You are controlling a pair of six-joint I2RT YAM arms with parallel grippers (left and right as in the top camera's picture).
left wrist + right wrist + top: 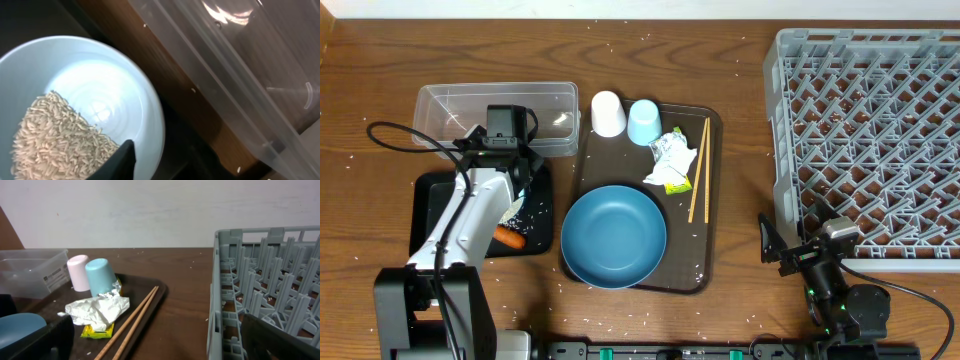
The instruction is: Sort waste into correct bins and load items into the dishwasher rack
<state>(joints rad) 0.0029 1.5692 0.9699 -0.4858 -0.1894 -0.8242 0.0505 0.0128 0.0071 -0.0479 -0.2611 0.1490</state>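
My left gripper [518,183] is partly open around the rim of the white bowl [100,95], which holds loose white rice [55,135]. The bowl stands in the black tray [430,200], beside the clear tub [500,105]. An orange carrot [510,238] lies in the black tray. On the brown serving tray [712,200] are the blue plate [614,236], white-pinkish cup [608,112], light-blue cup [644,121], crumpled wrapper [670,160] and chopsticks [699,170]. My right gripper [798,250] is open and empty in front of the grey rack [870,140]. The brown food lump is hidden.
Stray rice grains dot the wooden table. In the right wrist view the rack's wall [220,290] stands close on the right, with bare table between it and the serving tray's edge [160,297]. The clear tub [250,65] is right beside the bowl.
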